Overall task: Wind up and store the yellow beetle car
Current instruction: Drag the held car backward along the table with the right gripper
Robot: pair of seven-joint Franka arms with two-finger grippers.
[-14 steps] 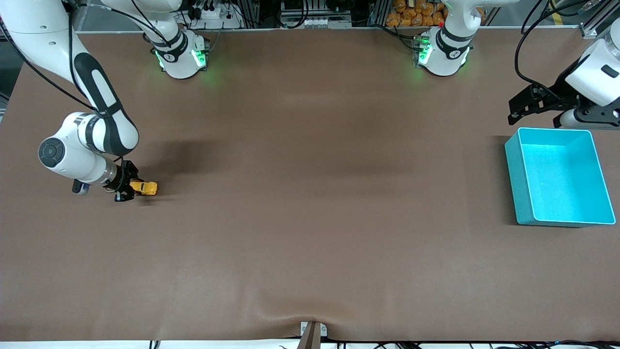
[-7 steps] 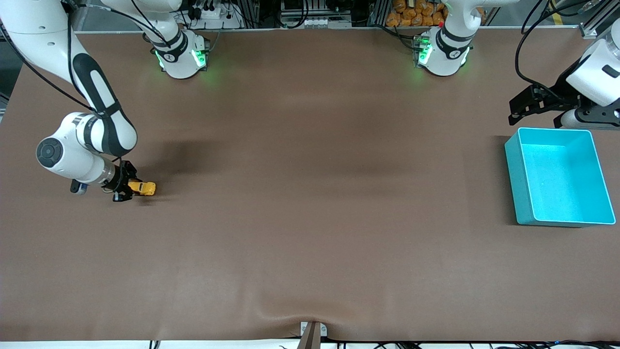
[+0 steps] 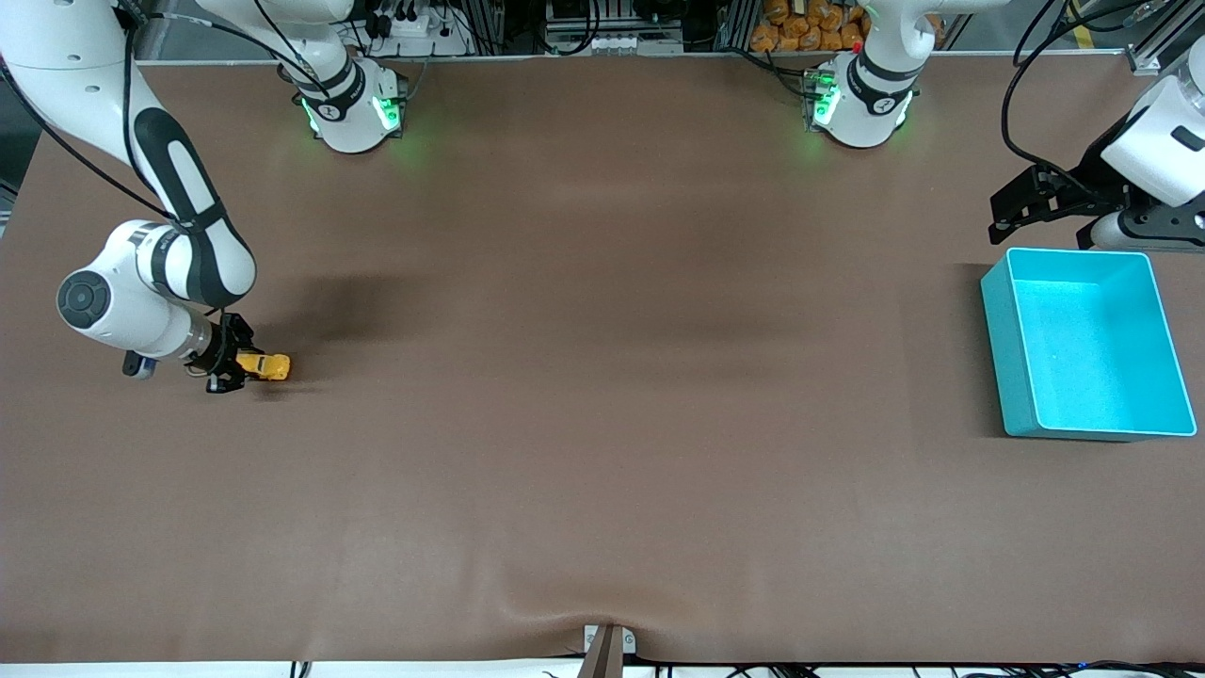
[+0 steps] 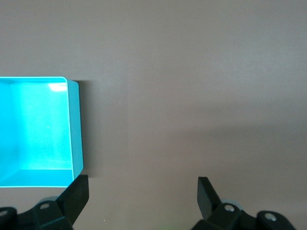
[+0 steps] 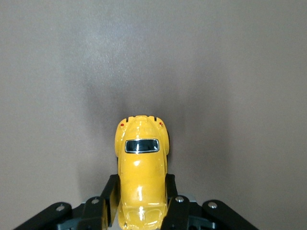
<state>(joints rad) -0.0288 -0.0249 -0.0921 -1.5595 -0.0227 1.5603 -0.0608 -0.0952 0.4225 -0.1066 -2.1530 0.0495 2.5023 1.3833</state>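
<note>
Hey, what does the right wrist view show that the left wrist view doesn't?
Only the right wrist view shows the yellow beetle car, clamped at its sides by the right gripper low over the table. Only the left wrist view shows the turquoise bin, empty in the part seen, and the open left gripper with nothing between its fingers. Both show bare brown table under the gripper.

Two glossy white arms (image 3: 155, 264) with black joint bands and black end effectors (image 3: 1021, 202) — green lights at the bases (image 3: 353, 113), black cables trailing.
</note>
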